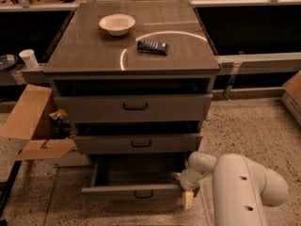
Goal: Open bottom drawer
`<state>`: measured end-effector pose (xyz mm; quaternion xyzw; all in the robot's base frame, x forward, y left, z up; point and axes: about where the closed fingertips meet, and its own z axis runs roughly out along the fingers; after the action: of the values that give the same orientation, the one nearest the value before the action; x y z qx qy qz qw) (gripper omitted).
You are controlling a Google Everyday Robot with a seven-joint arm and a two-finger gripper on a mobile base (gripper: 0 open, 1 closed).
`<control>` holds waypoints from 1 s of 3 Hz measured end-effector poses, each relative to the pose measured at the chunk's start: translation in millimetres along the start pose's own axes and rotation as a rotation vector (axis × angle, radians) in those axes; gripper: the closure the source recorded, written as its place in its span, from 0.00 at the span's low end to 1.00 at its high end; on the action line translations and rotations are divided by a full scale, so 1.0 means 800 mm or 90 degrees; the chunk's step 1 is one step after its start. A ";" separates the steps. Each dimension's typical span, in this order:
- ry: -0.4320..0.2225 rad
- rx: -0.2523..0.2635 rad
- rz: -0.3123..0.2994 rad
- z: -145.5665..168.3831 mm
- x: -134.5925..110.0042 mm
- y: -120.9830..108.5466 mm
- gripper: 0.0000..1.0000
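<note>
The bottom drawer (131, 190) of the grey-brown cabinet stands pulled out, its plain dark inside showing and its small black bar handle (143, 194) facing me. Above it sit the mid-sized drawer (138, 142) and the tall top drawer (134, 107), both slightly out. My gripper (185, 192) is at the bottom drawer's right front corner, at the end of the white arm (244, 187) that comes in from the lower right. One pale fingertip (188, 199) hangs just beside the drawer front.
On the cabinet top (84, 51) lie a white bowl (116, 23) and a dark packet (152, 46). An open cardboard box (33, 126) lies on the floor at the left. A paper cup (29, 58) stands on a ledge at the far left. Speckled floor lies to the right.
</note>
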<state>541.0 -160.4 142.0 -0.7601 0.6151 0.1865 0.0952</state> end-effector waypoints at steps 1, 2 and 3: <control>0.010 -0.018 0.006 0.008 -0.004 0.035 0.19; 0.016 -0.029 0.014 0.002 -0.010 0.068 0.42; 0.019 -0.025 0.023 -0.014 -0.016 0.093 0.66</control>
<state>468.1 -169.9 163.5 -0.7535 0.6260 0.1892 0.0678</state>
